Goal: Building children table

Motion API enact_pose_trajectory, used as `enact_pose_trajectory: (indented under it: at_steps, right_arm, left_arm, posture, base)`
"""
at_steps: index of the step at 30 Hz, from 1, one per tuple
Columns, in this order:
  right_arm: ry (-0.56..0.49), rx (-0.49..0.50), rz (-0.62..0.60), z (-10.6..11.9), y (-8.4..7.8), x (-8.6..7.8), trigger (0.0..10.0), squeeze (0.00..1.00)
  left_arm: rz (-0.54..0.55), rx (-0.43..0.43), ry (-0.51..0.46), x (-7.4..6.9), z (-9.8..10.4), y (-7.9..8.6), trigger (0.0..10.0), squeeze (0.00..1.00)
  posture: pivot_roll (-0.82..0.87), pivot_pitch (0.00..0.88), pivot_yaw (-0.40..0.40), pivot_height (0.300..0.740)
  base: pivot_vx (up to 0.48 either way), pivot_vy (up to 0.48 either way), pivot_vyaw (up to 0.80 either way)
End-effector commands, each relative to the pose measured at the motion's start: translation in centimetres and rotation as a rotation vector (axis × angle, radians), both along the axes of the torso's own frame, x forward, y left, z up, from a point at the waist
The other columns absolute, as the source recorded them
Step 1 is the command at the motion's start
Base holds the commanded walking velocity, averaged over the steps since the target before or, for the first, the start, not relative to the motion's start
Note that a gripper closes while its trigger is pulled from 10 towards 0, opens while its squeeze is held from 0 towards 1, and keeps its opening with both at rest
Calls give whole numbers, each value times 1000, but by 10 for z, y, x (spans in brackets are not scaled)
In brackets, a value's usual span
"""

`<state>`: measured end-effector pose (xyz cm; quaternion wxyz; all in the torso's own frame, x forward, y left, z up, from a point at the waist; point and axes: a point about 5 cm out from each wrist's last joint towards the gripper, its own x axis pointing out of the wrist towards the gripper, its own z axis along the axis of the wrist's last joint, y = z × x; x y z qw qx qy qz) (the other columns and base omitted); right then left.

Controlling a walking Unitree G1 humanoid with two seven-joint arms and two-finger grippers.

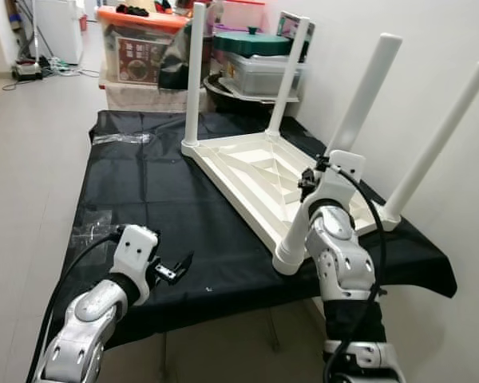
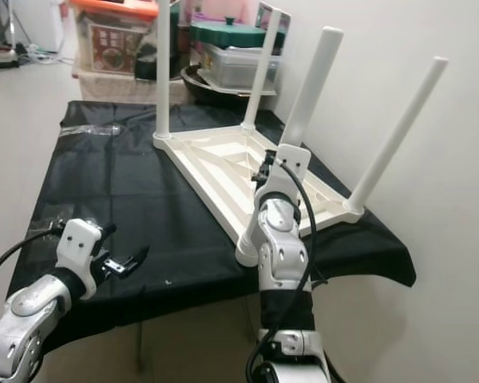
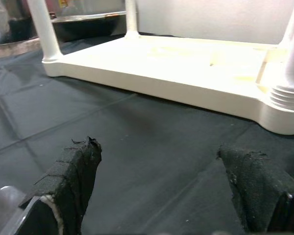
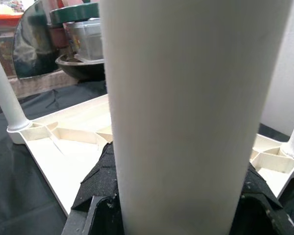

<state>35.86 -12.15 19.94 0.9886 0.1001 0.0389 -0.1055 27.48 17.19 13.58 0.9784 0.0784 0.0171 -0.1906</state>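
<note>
My left end effector [image 1: 178, 266] sits closest to me, hovering low over the black cloth [image 1: 160, 199] on the desk, fingers spread apart with nothing between them, pointing across toward the children's table [image 1: 251, 171]. That table lies upside down on the cloth, top face down, all four legs sticking up. The one that matters is the near leg [image 1: 335, 155], at the corner closest to me. My right end effector [image 4: 179, 196] is wrapped around it partway up, the black pads [image 4: 95, 178] pressed against both sides of the white tube, so I'd call it clenched on the leg. The leg's long axis runs up from its corner socket [image 1: 290, 257] and leans away from me toward the wall, so the right arm is clearly the one on the job; the left is well off to the side, apart from the tabletop edge. My guess is this leg is being seated or twisted into its socket, so any push or turn has to follow that tilted axis or it'll bind. Farther back are the other three legs, then the storage bins [image 1: 140, 40] past the desk.
</note>
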Motion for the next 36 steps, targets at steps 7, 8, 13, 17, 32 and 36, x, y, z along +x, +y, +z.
enact_pose_trajectory:
  at_steps: [7, 8, 13, 17, 32, 36]
  right_arm:
    - [132, 88, 25, -19, 7, 2, 10000, 722]
    - [85, 126, 26, -4, -9, 2, 10000, 1000]
    - [34, 160, 93, 11, -20, 2, 10000, 1000]
    - [-125, 100, 316, 38, -36, 5, 10000, 0]
    - [-122, -124, 1083, 23, -9, -10, 10000, 0]
    - [-111, -120, 1139, 18, -1, -2, 10000, 0]
  left_arm:
    - [-3, -2, 20, -1, -5, -3, 10000, 0]
    - [-6, -9, 26, -3, -8, -6, 10000, 0]
    - [-7, -11, 28, -3, -8, -6, 10000, 0]
    - [-9, -7, 26, 0, -7, -5, 10000, 0]
    - [-21, 2, 27, -2, -6, -5, 10000, 0]
    - [-16, 10, 28, -3, -6, -2, 10000, 0]
  posture:
    - [107, 0, -143, 740]
    - [101, 0, -141, 740]
    - [96, 0, -140, 740]
    - [89, 0, -140, 740]
    - [122, 0, -147, 740]
    - [149, 0, -158, 740]
  base:
    - [0, 0, 0]
    - [0, 0, 0]
    - [0, 0, 0]
    - [0, 0, 0]
    - [0, 0, 0]
    - [0, 0, 0]
